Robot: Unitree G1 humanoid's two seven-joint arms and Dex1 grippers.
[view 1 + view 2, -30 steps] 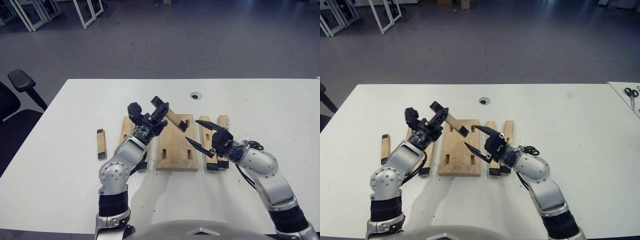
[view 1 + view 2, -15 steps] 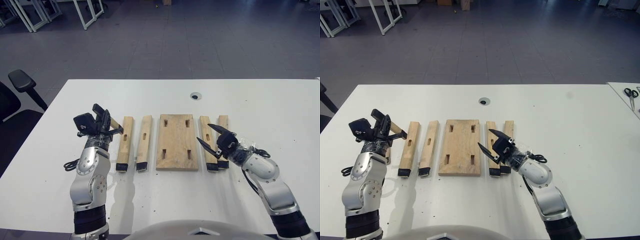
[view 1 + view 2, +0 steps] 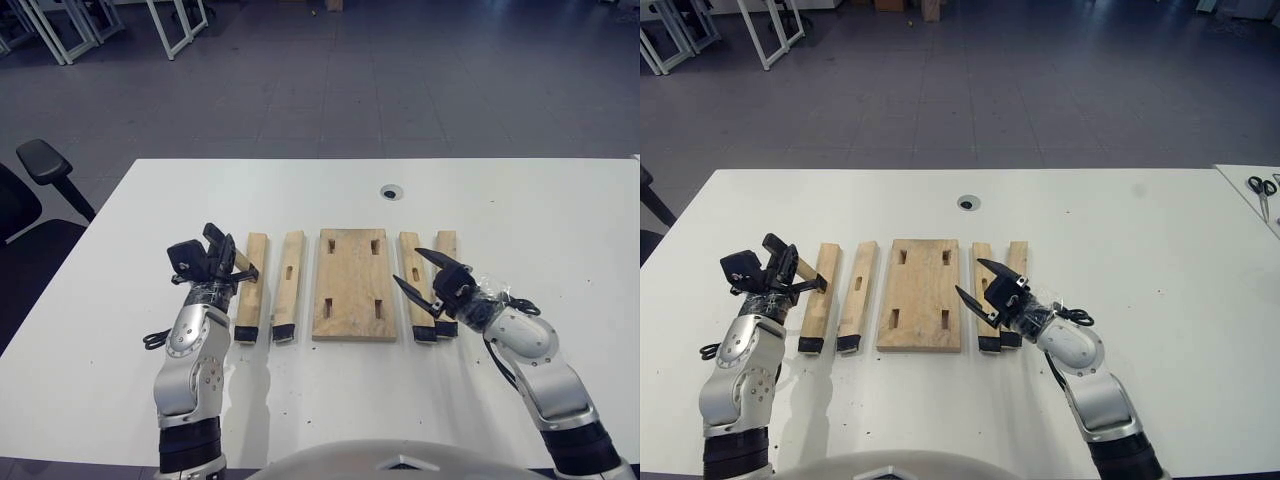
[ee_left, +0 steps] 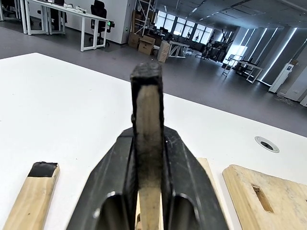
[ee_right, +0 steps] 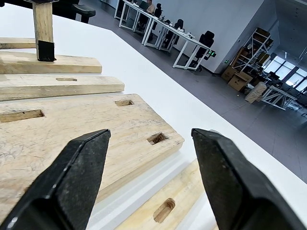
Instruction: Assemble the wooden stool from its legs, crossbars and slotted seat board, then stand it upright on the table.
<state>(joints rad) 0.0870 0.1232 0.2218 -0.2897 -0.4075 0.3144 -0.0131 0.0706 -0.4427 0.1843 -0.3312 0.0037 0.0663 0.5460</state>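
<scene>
Left end effector (image 3: pixel 781 268) clamps crossbar (image 3: pixel 807 270); right end effector (image 3: pixel 970 277) gapes.

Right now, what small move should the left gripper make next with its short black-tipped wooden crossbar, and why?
Probably lower the short black-tipped wooden crossbar tip-first into the upward-facing slot of the leftmost wooden leg: the left gripper holds it tilted above that leg.

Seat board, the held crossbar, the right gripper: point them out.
seat board (image 3: pixel 352 285), left eye view, bare middle between its slots.
crossbar (image 4: pixel 148 122), left wrist view, wood face below its black cap.
right gripper (image 3: pixel 405 264), left eye view, midway between its open fingertips.
</scene>
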